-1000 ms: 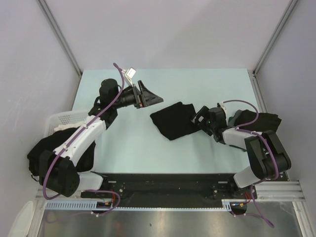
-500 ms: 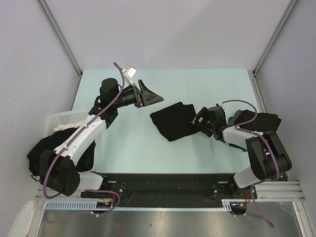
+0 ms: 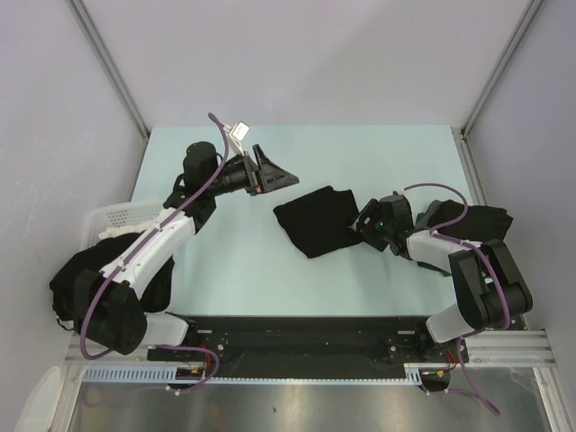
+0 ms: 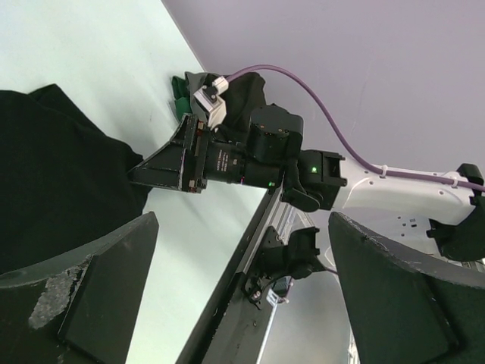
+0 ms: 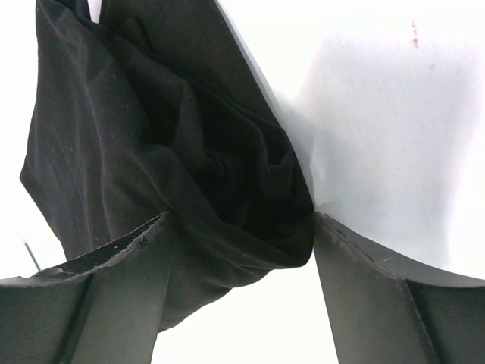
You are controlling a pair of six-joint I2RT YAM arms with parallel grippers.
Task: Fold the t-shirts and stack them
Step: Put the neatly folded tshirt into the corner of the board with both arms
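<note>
Far left: white basket (image 3: 110, 216) hangs off the table (image 3: 225, 261) edge, with a heap of black shirts (image 3: 65, 286) slumped over its near side, under the left arm. Left gripper (image 3: 274, 173) is raised over the left-centre of the table, fingers wide apart, nothing between them, not touching cloth. Centre: one black t-shirt (image 3: 315, 220) lies folded into a rough rectangle on the table, well apart from the heap. Right gripper (image 3: 363, 220) is low at that shirt's right edge. In the wrist view its fingers (image 5: 121, 288) are apart, straddling a crumpled fold of the cloth, which reaches both inner faces. Right edge: another black pile (image 3: 481, 220) sits behind the right arm; can't tell whether it's folded.
</note>
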